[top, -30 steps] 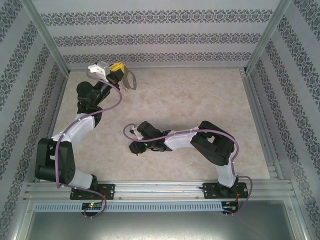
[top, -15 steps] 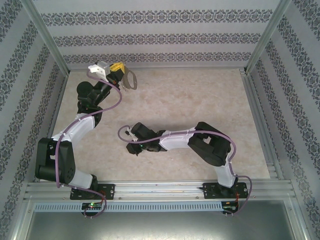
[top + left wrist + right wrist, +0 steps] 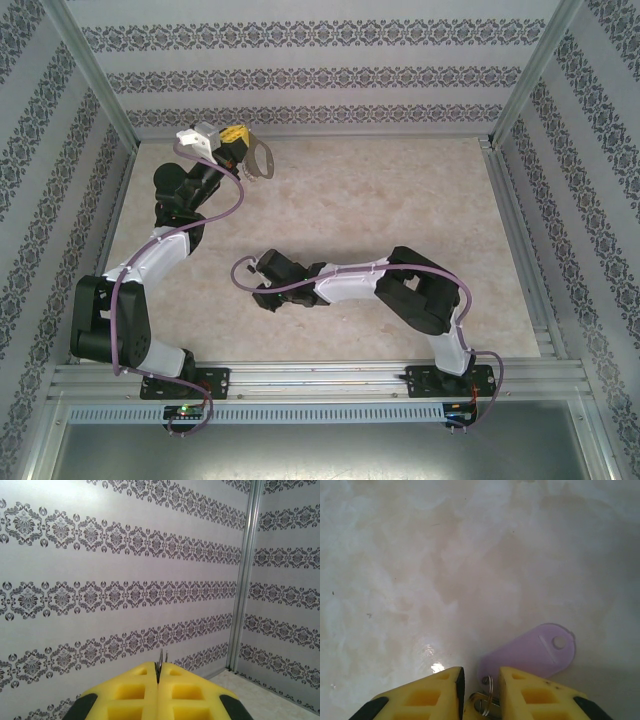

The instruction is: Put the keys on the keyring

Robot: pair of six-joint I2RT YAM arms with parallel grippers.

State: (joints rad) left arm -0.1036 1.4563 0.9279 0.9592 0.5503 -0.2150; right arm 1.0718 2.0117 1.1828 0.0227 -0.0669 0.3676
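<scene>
Where the left gripper (image 3: 243, 146) hangs at the far left corner of the table (image 3: 400, 200), room is tight. The patterned back wall (image 3: 100, 580) stands straight ahead of it, and a metal corner post (image 3: 245, 575) rises ahead and to its right, with a strip of tabletop at the post's foot. Its yellow fingers (image 3: 135, 690) are pressed together on the keyring (image 3: 262, 163). From above, the grey loop sticks out beyond the fingertips, and the wrist camera shows a thin metal edge pinched in the seam between the pads.

The right gripper (image 3: 480, 674) is low over the marbled surface, with open tabletop spreading ahead of it and to both sides — the side rail (image 3: 520, 250) on its arm's side and the walls are well apart from it. The lilac key (image 3: 530, 652) lies flat just ahead and to the right of its fingertips, with the hole at the end farthest from them. A small metal ring (image 3: 489, 700) at the key's near end sits in the narrow gap between the jaws — whether the pads pinch it cannot be told.
</scene>
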